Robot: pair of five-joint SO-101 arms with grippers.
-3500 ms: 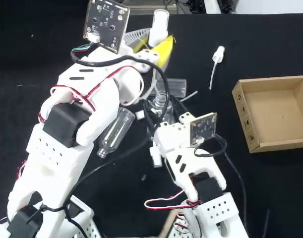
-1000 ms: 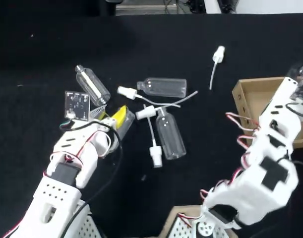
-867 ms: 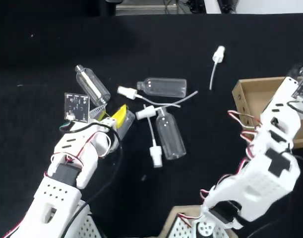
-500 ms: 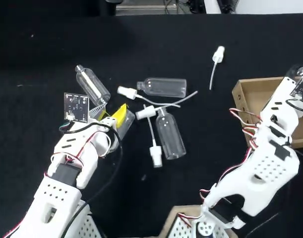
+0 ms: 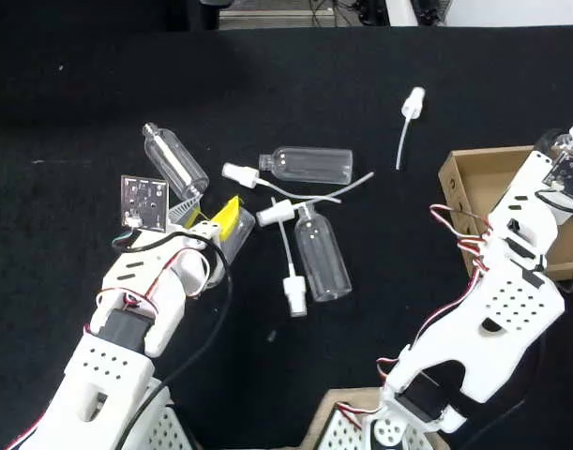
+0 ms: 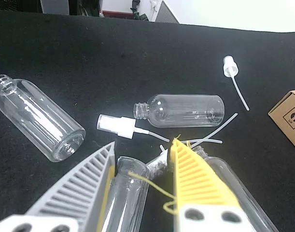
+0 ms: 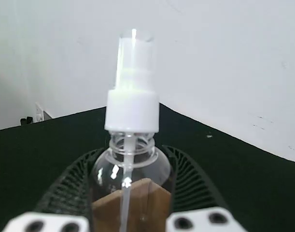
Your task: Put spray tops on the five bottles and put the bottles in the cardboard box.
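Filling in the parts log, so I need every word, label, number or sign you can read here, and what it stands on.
No words or numbers are legible.
cardboard box: a round printed symbol on its side, too small to read.
capped bottle and lying bottles: clear, no labels.

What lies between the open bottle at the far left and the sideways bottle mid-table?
A loose white spray top lies flat between the open bottle and the sideways bottle, as the high view shows.
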